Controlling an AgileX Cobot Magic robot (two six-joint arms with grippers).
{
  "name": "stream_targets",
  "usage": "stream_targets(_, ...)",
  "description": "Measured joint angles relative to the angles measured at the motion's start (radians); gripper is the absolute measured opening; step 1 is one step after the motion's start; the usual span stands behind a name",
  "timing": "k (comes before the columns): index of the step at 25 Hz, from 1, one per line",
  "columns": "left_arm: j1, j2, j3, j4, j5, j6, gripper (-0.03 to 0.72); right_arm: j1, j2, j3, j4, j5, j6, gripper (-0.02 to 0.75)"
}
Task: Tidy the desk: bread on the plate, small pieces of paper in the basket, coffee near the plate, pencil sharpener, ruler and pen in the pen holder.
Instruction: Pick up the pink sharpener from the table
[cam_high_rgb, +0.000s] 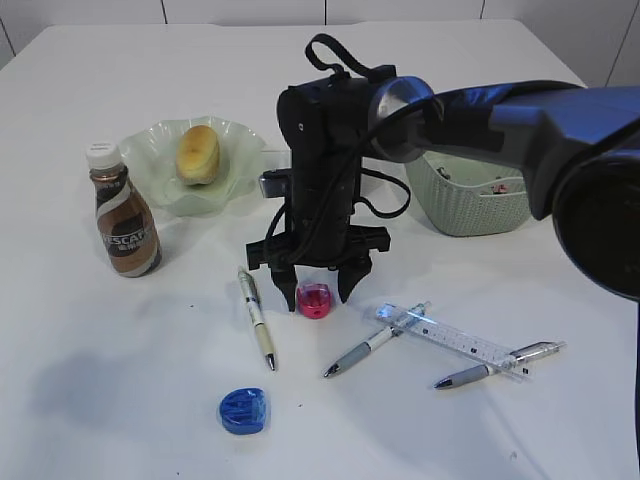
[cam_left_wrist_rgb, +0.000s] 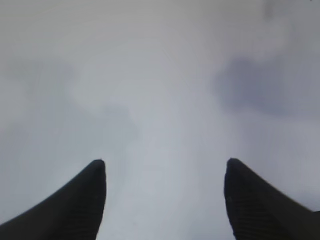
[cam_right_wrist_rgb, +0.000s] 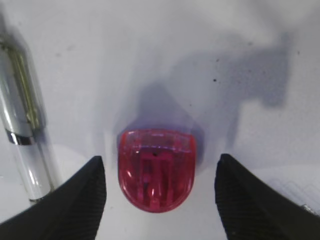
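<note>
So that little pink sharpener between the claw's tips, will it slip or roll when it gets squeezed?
The pink sharpener looks like glossy, hard plastic, so it might slip a little in the right claw, though the fingertips seem ridged. It lies flat with one straight edge, so it probably won't roll. Being small and translucent, it is likely very light.

Bottle label: the brown coffee bottle (cam_high_rgb: 124, 222) left of the plate (cam_high_rgb: 150, 150) bears white capitals, of which "ESCAF" can be read; the first letter is cut off by the curve of the bottle.
Ruler: the clear ruler (cam_high_rgb: 450, 338) far right of the bottle carries printed scale marks, too small to read as numbers.
Other things: no readable text.
</note>
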Motion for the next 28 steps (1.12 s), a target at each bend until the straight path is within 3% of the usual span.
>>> stream_targets(28,0.0,0.0,0.0,0.0,0.0,0.0,0.52,0.0,0.014,0.0,-0.024,-0.006,0.002,0.533)
